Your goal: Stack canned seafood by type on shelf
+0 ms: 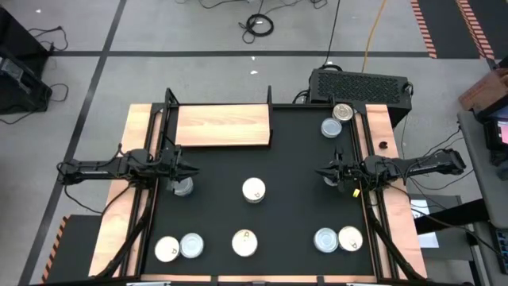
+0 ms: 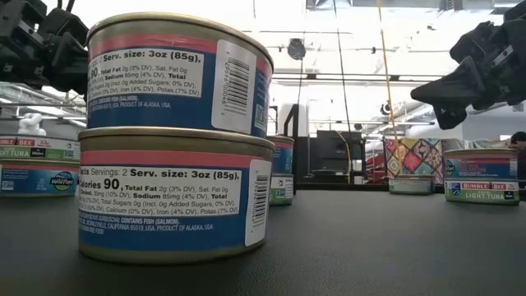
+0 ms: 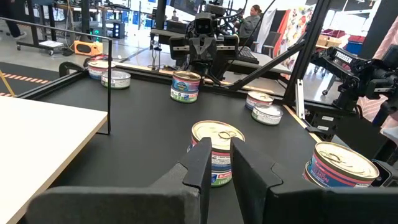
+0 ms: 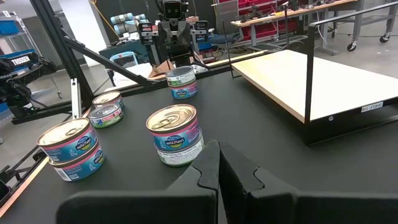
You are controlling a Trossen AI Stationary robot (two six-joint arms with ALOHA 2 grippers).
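High view: shelf (image 1: 223,125) is bare, far-left of the mat, so sorting is early imo. Cans scattered: centre stack (image 1: 253,190), near-edge centre stack (image 1: 244,242), pair near-left (image 1: 179,247), pair near-right (image 1: 338,238), two far-right (image 1: 337,119), one stack (image 1: 183,187) just beside left gripper (image 1: 190,169). Right gripper (image 1: 325,172) waits mid-right, right beside a stack. Low view: two salmon cans stacked (image 2: 177,140) fill the front, other tins at the sides; grippers hang dark at the top corners, nothing held afaict. Left wrist view: left gripper (image 3: 217,163) fingers a narrow gap apart, empty, centre stack (image 3: 217,151) straight ahead. Right wrist view: right gripper (image 4: 219,167) fingers pressed together, empty, same stack (image 4: 176,134) ahead, shelf edge (image 4: 323,81) beyond. Next, my guess: left arm opens wider, takes a can, lifts it over the shelf's raised edge. Risk: grabbing the top can may knock the lower one; shelf's black post (image 3: 110,87) sits in the path.
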